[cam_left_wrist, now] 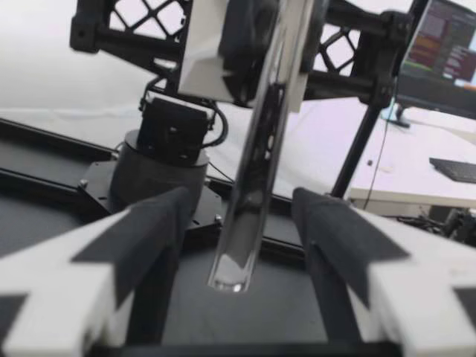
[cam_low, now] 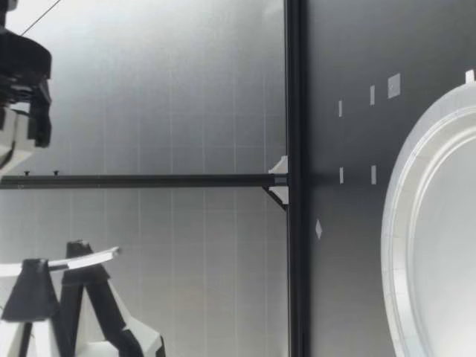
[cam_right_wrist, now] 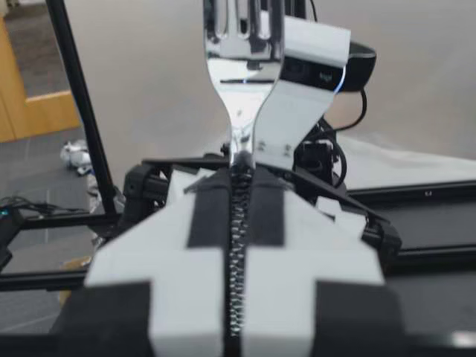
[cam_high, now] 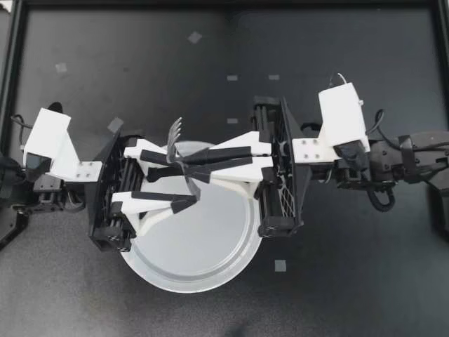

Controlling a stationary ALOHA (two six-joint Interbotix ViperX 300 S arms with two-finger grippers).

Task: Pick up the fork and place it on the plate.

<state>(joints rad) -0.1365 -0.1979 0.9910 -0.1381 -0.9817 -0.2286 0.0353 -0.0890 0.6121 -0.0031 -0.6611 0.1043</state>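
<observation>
Table (cam_high: pixel 351 281), top view: dark and matt; dotted with small tape squares (cam_high: pixel 280 265); bounded by a black frame (cam_high: pixel 14 70)
Plate (cam_high: pixel 210 270), top view: white and round; set near the table's middle; overhung by both grippers; bare table is seen all round it
Fork (cam_high: pixel 177 133), top view: held over the plate's far rim, tines pointing away past it; clamped at the neck by my right gripper (cam_high: pixel 181 164), fingers pressed together on it
Left side, top view: my left gripper (cam_high: pixel 186 186) is spread wide; the fork's handle is passed between its fingers
Plate (cam_low: pixel 405 245), low view: laid flat with a raised rim; a strip of table is shown between it and the black frame (cam_low: pixel 294 111)
Fork (cam_low: pixel 89 259), low view: seen high above the table
Fork (cam_left_wrist: pixel 253 186), left wrist view: handle hung between the parted fingers (cam_left_wrist: pixel 149 230), touched by neither; a monitor (cam_left_wrist: pixel 446 52) and keyboard (cam_left_wrist: pixel 455 169) are seen on a white desk (cam_left_wrist: pixel 401 149) beyond
Fork (cam_right_wrist: pixel 242 82), right wrist view: neck gripped between the closed fingers (cam_right_wrist: pixel 212 216); tines raised ahead; wooden furniture (cam_right_wrist: pixel 26 97) is seen past the frame
</observation>
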